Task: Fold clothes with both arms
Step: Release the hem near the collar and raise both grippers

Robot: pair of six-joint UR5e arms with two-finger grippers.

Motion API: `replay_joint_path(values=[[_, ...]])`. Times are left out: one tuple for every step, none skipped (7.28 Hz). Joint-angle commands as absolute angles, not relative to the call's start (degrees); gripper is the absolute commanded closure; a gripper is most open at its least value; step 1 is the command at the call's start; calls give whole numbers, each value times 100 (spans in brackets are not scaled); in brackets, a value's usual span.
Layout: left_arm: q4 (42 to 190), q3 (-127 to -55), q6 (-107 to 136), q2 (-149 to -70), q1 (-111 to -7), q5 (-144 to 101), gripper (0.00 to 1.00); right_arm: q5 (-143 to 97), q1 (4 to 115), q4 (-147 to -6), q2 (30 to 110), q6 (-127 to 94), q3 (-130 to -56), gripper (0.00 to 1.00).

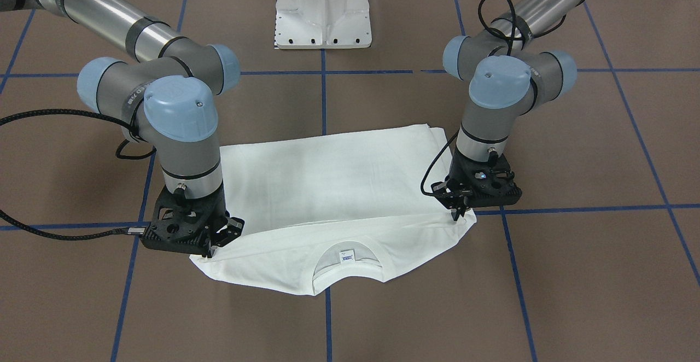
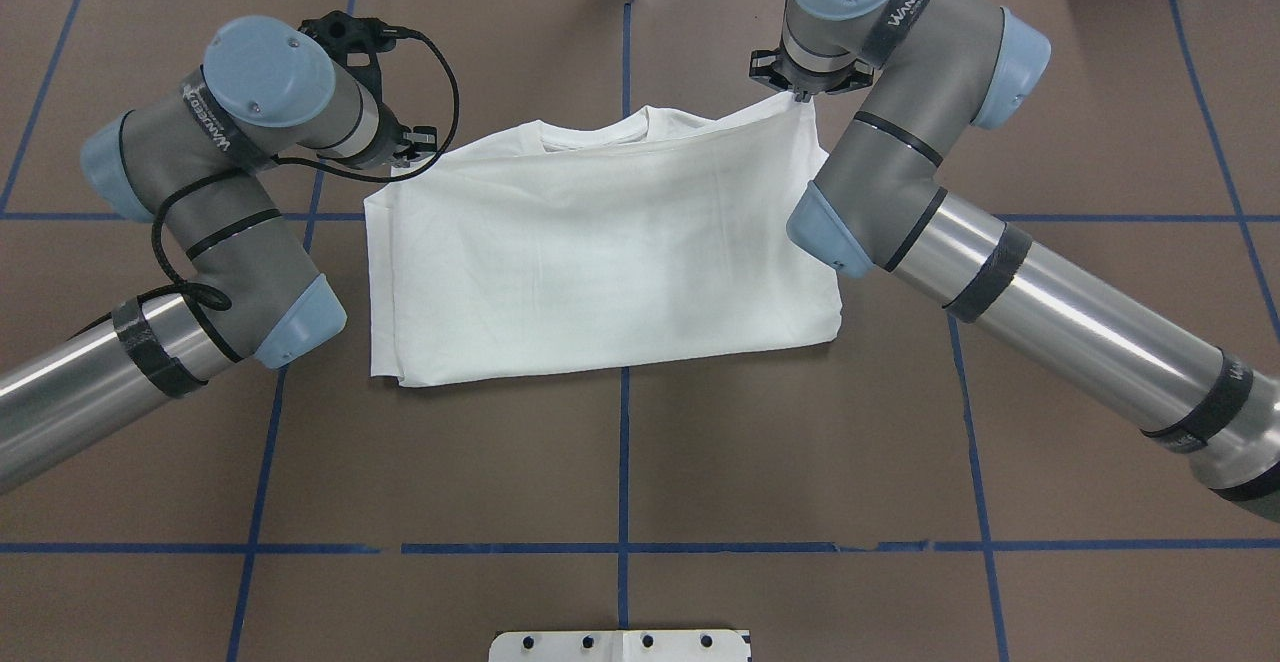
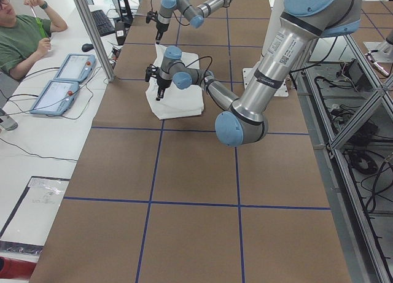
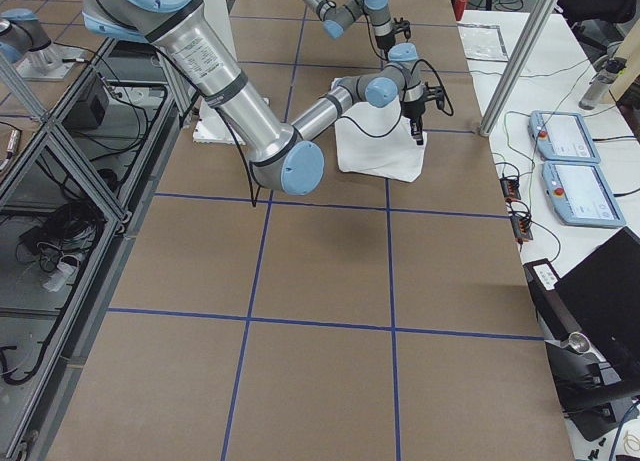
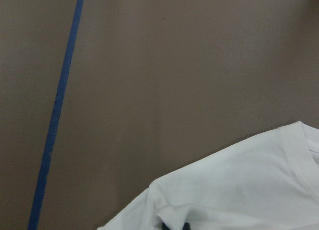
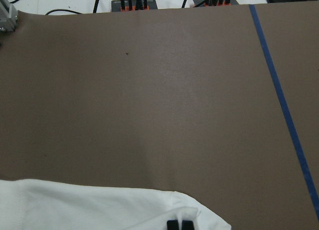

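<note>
While both arms reach over the brown table, the front-facing view shows the white T-shirt lying folded between them. The edge of its top layer stops just short of the ribbed collar. The right gripper has its fingers pinched together on one end of that edge. The left gripper is closed to a narrow point on the other end. The collar and the neck label lie between the two sets of fingers, a little beyond them on the side away from the white pedestal base.

From overhead, the cloth rises in a small peak to the right gripper's fingers, and the left gripper's fingers sit at the opposite far corner. The rest of the shirt lies flat on the robot's side of both.

In the two side views the grippers stand at the shirt's far edge, too small to judge the grip.

The left wrist view shows dark fingertips close together at the bottom edge with cloth puckered around them. Bare table and a blue tape line lie beyond.

The right wrist view shows two black fingertips side by side, touching, with white fabric gathered at them.
</note>
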State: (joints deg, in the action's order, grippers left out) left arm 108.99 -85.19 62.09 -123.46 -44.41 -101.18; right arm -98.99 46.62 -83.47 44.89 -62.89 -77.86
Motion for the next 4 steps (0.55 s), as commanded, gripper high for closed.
replay_joint_path(values=[[10986, -8385, 6196, -12357, -4421, -10125, 100, -9896, 4641, -8314, 4491, -6275, -7664, 100], [10995, -8393, 6196, -12357, -4421, -10125, 100, -9888, 4641, -8314, 4483, -6284, -7655, 95], [10995, -8411, 6196, -12340, -4430, -10134, 35, -9844, 4606, -8271, 4482, -6275, -7594, 1], [11021, -8489, 6057, -12331, -4438, -10160, 0, -9844, 4605, -8236, 4474, -6267, -7585, 0]])
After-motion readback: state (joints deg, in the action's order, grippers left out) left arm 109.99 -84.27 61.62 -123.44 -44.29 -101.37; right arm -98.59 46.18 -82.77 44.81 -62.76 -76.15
